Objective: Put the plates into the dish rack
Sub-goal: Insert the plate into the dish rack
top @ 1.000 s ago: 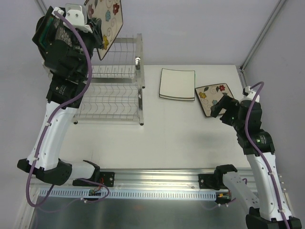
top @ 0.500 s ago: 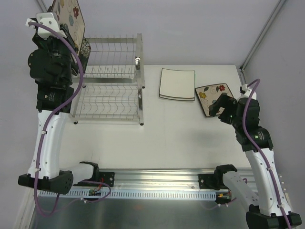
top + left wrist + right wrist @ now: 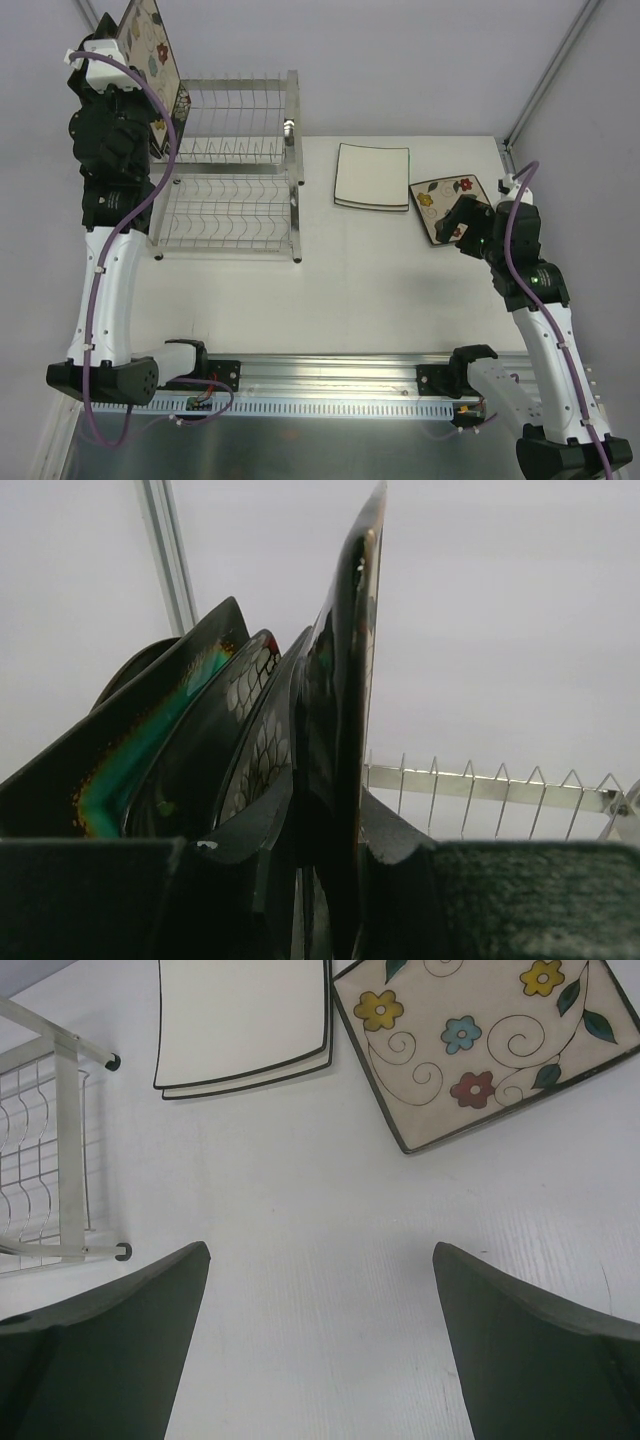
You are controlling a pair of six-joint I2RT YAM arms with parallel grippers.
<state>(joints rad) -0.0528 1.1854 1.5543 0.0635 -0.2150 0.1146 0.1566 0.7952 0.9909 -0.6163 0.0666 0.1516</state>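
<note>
My left gripper (image 3: 325, 815) is shut on the bottom edge of a cream flowered plate (image 3: 150, 45), held upright and edge-on (image 3: 345, 670) over the far left end of the dish rack (image 3: 235, 170). Just left of it in the left wrist view stand a black plate with white chrysanthemums (image 3: 250, 720), a teal-centred dark plate (image 3: 125, 765) and a round dark rim (image 3: 130, 670). Two stacked white square plates (image 3: 372, 177) and a second flowered plate (image 3: 445, 205) lie flat on the table. My right gripper (image 3: 320, 1260) hovers open just short of that flowered plate (image 3: 480, 1045), holding nothing.
Bare upright prongs of the rack (image 3: 480, 790) run to the right of the held plate. The rack's near right leg (image 3: 120, 1252) stands left of my right gripper. A metal frame post (image 3: 555, 65) rises at the table's far right corner.
My left arm has swung the flowered plate left, from over the rack's back middle to its far left end, and turned it edge-on. The right arm has barely shifted.
</note>
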